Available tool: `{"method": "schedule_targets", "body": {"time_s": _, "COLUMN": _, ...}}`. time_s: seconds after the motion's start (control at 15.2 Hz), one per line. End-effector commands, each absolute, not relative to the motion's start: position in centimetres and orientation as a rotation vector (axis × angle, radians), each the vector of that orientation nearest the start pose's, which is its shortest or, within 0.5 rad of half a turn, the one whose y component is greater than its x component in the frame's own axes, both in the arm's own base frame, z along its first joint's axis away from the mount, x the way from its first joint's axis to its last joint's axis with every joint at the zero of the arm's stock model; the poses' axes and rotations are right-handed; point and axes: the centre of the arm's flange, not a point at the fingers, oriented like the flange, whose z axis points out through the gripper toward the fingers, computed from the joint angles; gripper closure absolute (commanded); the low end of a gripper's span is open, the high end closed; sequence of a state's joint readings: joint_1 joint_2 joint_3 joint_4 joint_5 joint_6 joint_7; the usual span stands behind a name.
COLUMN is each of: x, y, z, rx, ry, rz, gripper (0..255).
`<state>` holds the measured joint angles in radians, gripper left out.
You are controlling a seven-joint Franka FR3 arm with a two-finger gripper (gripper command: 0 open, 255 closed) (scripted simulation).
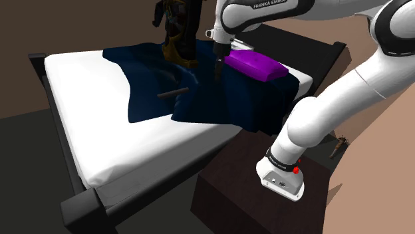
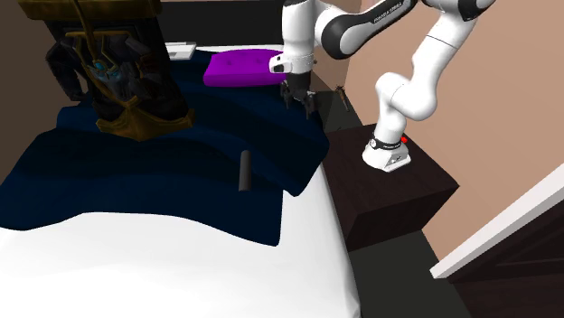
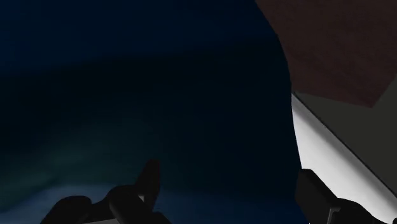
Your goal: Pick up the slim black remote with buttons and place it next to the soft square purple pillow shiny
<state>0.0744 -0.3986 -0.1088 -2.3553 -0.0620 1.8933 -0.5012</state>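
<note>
Glossy purple on the pillow (image 1: 256, 65), plain deep navy on the blanket (image 1: 199, 100), white on the sheet (image 1: 86, 113). Dark grey, near black, on the slim remote (image 1: 174, 92) and full black on the gripper (image 1: 217, 72) — white on the arm (image 1: 346, 93), dark joints, white lettering and a red spot. Dark brown on the stand (image 1: 226, 193), black on the bed frame (image 1: 80, 206), gold and blue touches on the dark figure (image 2: 113, 72).

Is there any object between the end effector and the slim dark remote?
Nothing visible. The open end effector hangs beside the purple pillow; only the rumpled blue blanket lies between it and the remote. The dark figure stands aside.
</note>
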Motion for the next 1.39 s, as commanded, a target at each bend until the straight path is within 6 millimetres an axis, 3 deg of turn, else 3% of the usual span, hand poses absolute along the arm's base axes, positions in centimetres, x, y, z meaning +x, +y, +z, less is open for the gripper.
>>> {"method": "schedule_targets", "body": {"time_s": 0.0, "x": 44.3, "y": -2.2, "z": 45.8, "rx": -3.015, "ry": -0.901, "rz": 0.084, "gripper": 0}}
{"method": "schedule_targets", "body": {"time_s": 0.46, "x": 51.6, "y": -0.5, "z": 41.6, "rx": -2.884, "ry": -1.312, "rz": 0.018, "gripper": 0}}
{"method": "schedule_targets", "body": {"time_s": 0.99, "x": 59.2, "y": 3.7, "z": 37.2, "rx": -2.664, "ry": -1.757, "rz": -0.059, "gripper": 0}}
{"method": "schedule_targets", "body": {"time_s": 1.19, "x": 61.7, "y": 5.9, "z": 35.6, "rx": -2.563, "ry": -1.914, "rz": -0.088, "gripper": 0}}
{"method": "schedule_targets", "body": {"time_s": 1.32, "x": 61.9, "y": 6.1, "z": 34.9, "rx": -2.554, "ry": -1.927, "rz": -0.091, "gripper": 0}}
